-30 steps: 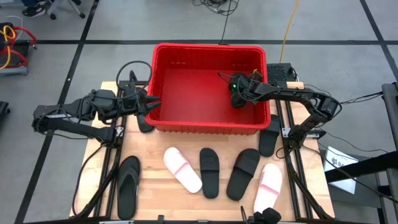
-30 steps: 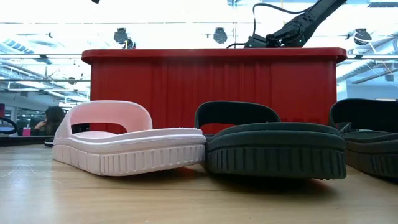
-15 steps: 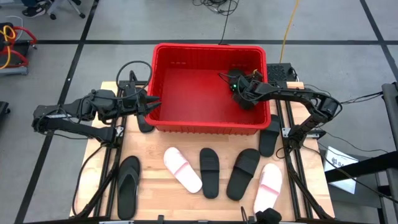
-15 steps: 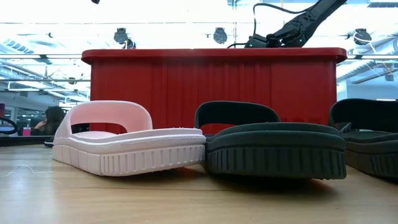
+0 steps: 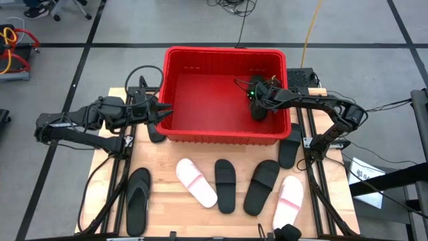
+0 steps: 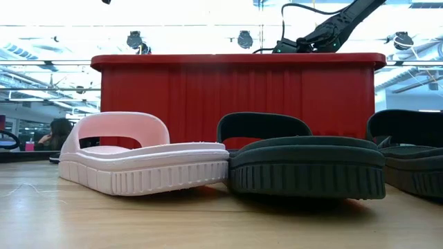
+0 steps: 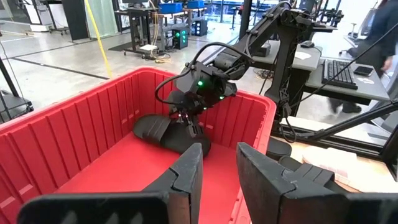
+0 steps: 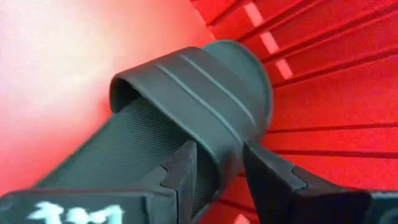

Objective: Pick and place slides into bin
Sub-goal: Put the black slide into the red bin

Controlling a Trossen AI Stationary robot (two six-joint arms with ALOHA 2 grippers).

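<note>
Right gripper (image 5: 259,107) inside the red bin (image 5: 175,94), near its right wall — fingers parted, straddling the strap of a black slide (image 7: 171,132) lying on the bin floor, no firm grip evident. Left gripper (image 5: 162,113) at the bin's left rim, partly open, empty. Remaining slides (image 5: 225,184) lie on the surface (image 5: 167,201).

A robotics lab: equipment racks (image 7: 155,28), a keyboard desk (image 7: 348,71), taped concrete floor (image 5: 80,27).
</note>
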